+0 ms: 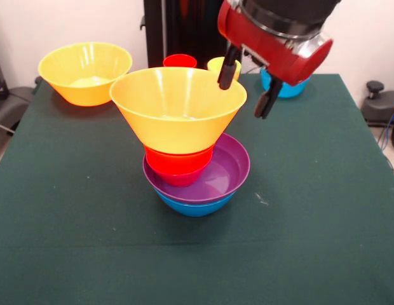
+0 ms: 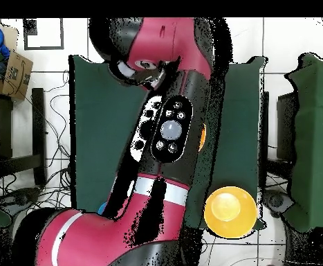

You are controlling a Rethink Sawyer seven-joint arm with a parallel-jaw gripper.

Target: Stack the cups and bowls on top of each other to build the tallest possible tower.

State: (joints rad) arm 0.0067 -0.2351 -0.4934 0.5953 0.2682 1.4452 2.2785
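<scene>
Closest to the lens in the front view sits the tower (image 1: 194, 162), just below frame centre on the green table (image 1: 70, 241). At the bottom a blue bowl (image 1: 196, 206) shows only as a thin crescent under the wide purple bowl (image 1: 230, 170). Nested in the purple one, pushed toward its left side, is a red bowl (image 1: 178, 166), and on top of that a big yellow-orange bowl (image 1: 177, 108), mouth up. The stack's long axis runs vertical, but it leans a touch: the upper bowls sit off-centre to the left and the top rim dips slightly to the right.

Upper right of centre, the gripper (image 1: 248, 84) hangs from the red and black arm, its two dark fingers spread apart and pinching nothing. The left finger (image 1: 227, 71) overlaps the top bowl's right rim in this view; whether it touches, I can't tell.

Upper left, a second large yellow bowl (image 1: 84, 72) stands alone. Behind the tower, a red cup (image 1: 179, 61) and a yellow cup (image 1: 217, 65) peek out, mostly hidden. A light-blue bowl (image 1: 288, 88) is largely covered by the gripper.

Overhead, the arm (image 2: 165, 138) blankets the middle of the table, hiding the tower; only the lone yellow bowl (image 2: 230, 211) shows clearly at lower right.
</scene>
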